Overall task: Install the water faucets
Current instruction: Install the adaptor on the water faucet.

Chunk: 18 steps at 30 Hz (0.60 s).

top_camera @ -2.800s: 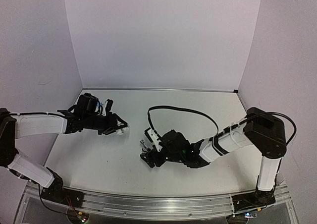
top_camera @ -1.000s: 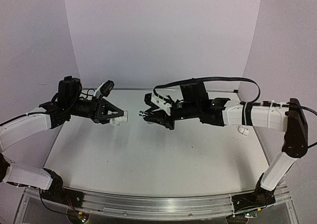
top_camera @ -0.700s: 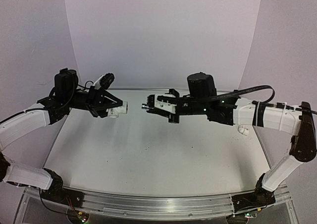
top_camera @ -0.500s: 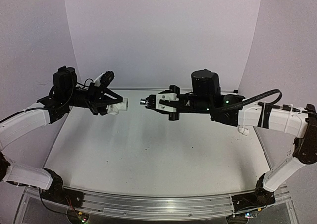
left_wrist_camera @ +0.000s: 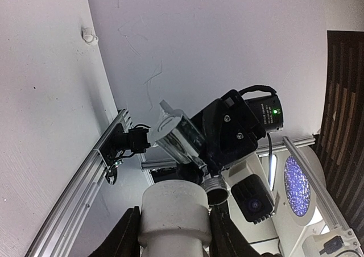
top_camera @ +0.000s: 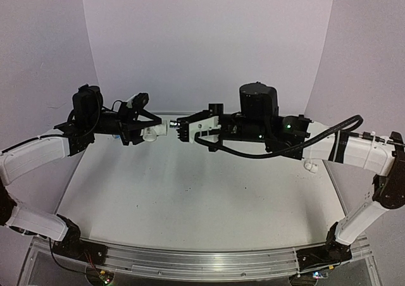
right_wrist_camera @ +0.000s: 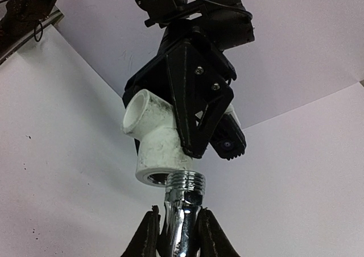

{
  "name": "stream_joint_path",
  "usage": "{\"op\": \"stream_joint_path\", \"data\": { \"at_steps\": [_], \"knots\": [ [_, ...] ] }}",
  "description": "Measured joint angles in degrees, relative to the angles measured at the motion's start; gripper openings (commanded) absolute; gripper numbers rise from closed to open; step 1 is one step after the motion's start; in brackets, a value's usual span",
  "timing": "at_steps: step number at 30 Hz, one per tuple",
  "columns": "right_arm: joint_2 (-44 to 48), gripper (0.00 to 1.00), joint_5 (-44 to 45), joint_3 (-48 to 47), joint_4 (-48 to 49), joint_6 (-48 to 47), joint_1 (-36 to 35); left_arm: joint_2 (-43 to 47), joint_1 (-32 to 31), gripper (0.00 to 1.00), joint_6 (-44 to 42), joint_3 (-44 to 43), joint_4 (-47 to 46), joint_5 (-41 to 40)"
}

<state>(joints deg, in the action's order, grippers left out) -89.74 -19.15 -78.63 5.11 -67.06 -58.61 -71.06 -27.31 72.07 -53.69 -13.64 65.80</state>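
Observation:
A shiny silver water faucet [right_wrist_camera: 183, 211] stands clamped in my right gripper [right_wrist_camera: 177, 226], threaded end [right_wrist_camera: 185, 181] pointing away. My left gripper [left_wrist_camera: 173, 226] is shut on a white pipe fitting [left_wrist_camera: 173, 211], an elbow with an open socket [right_wrist_camera: 153, 178]. In the top view both are held in mid-air over the back of the table, fitting [top_camera: 152, 133] and faucet [top_camera: 178, 129] tip to tip. The thread sits at the socket's rim, offset to one side rather than inside it. I cannot tell whether they touch.
A small white fitting [top_camera: 310, 166] lies on the table by the right wall. The white table [top_camera: 202, 204] stretches below both arms, with walls at the back and sides. The right arm's black cable [top_camera: 253, 153] hangs beneath its wrist.
Both grippers have lifted off the table and swung toward each other. Over the last second the gap between faucet and fitting has closed until their ends meet.

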Motion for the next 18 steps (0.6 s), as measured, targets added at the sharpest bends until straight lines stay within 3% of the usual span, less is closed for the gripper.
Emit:
{"op": "stream_joint_path", "data": {
  "at_steps": [18],
  "knots": [
    [-4.1,0.00,1.2,-2.7,-2.9,-0.9,-0.5,-0.1,0.3,0.00,0.6,0.0,-2.0,0.8]
  ]
}}
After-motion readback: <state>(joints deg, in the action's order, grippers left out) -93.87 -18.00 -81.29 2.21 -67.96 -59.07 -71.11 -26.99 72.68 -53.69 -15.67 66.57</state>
